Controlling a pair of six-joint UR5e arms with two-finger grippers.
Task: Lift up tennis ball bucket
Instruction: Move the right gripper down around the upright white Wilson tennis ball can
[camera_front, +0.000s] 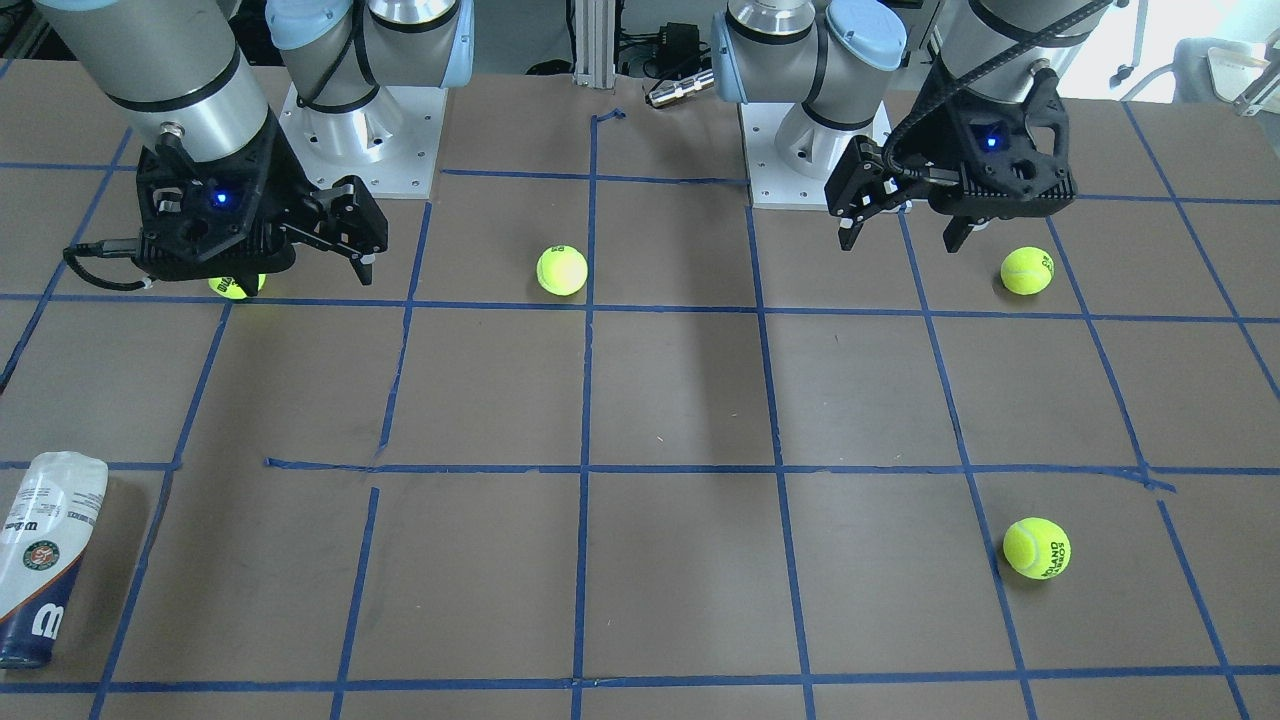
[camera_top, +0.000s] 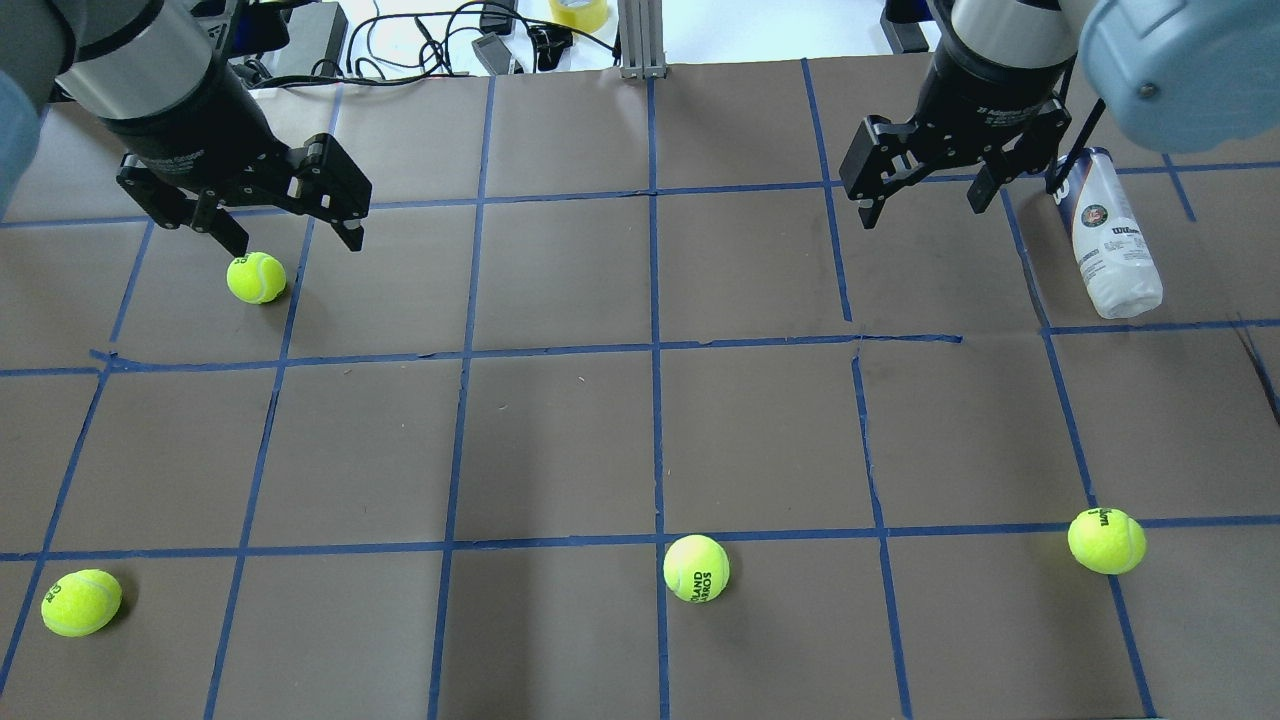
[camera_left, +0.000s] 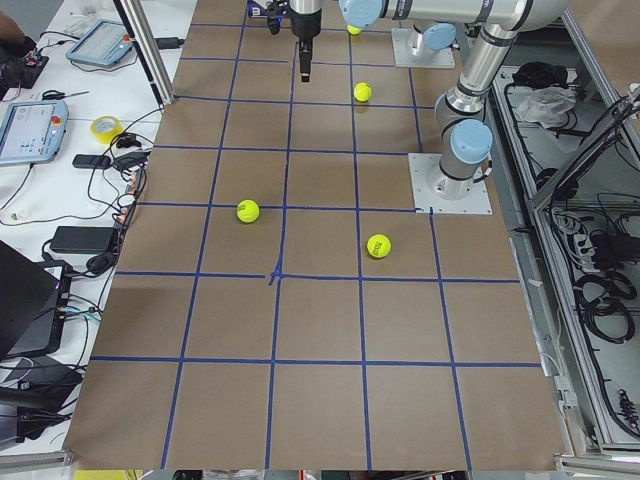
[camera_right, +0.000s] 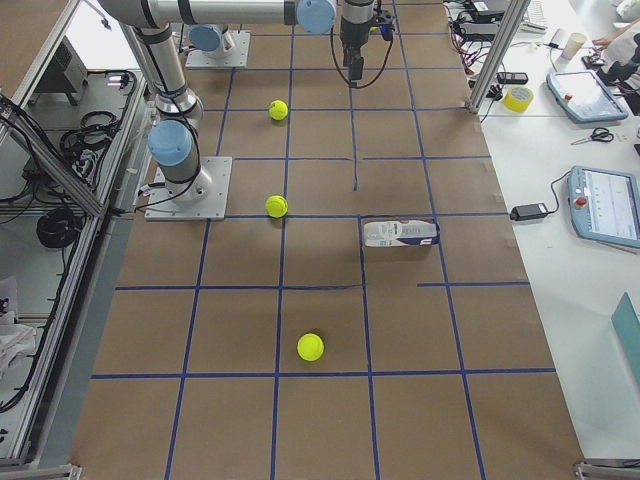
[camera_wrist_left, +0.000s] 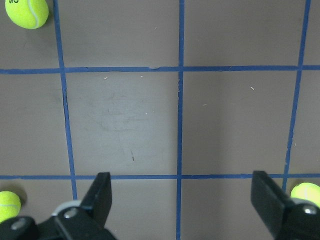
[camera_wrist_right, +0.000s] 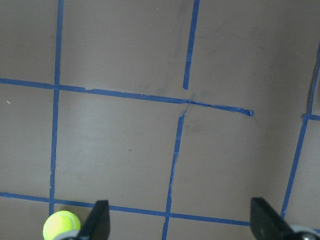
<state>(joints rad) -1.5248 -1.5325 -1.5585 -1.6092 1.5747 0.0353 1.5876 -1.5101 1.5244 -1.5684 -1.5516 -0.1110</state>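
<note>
The tennis ball bucket (camera_top: 1105, 235) is a clear tube with a white and navy Wilson label. It lies on its side at the table's right end, and also shows in the front-facing view (camera_front: 45, 555) and the exterior right view (camera_right: 400, 232). My right gripper (camera_top: 920, 212) hangs open and empty above the table, left of the bucket and apart from it; it also shows in the front-facing view (camera_front: 300, 272). My left gripper (camera_top: 297, 243) is open and empty, above bare table, with a tennis ball (camera_top: 256, 277) off to the side.
Three more tennis balls (camera_top: 80, 602) (camera_top: 696, 568) (camera_top: 1106, 540) lie on the near half of the brown table (camera_top: 560, 440), which is marked with a blue tape grid. Cables and devices lie beyond the far edge. Each wrist view shows open fingers (camera_wrist_left: 100, 195) (camera_wrist_right: 97, 220) over bare table.
</note>
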